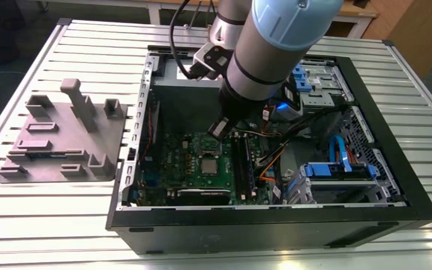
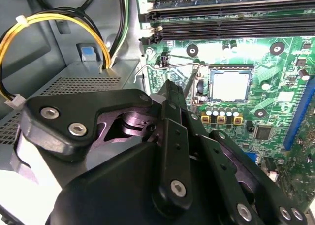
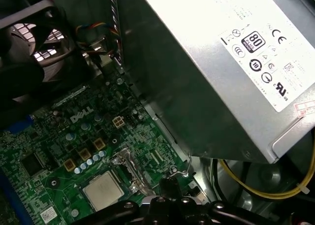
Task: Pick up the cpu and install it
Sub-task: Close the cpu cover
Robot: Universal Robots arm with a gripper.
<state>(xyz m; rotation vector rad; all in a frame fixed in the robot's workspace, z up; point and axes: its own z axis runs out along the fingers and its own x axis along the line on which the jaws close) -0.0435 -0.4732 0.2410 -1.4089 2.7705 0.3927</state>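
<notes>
The cpu [image 1: 210, 165] lies flat in the square socket of the green motherboard [image 1: 178, 152], inside the open computer case. In both wrist views its silver-grey top [image 2: 229, 84] [image 3: 102, 190] faces up, level within the socket frame. My gripper [image 1: 220, 128] hangs just above the board, beside the socket on the power-supply side. Its black fingers [image 2: 171, 94] meet at a narrow tip and are shut with nothing seen between them. That tip [image 3: 167, 185] stands close to the socket's thin wire lever [image 3: 184, 170]. The cpu is apart from the gripper.
A grey holder tray [image 1: 58, 140] with upright posts sits on the slatted table at the exterior view's left. The metal power supply [image 3: 221, 62] and yellow cables [image 2: 49, 23] crowd the gripper. Memory slots [image 2: 231, 23], a fan [image 3: 29, 43] and blue drive cages [image 1: 336, 169] line the case.
</notes>
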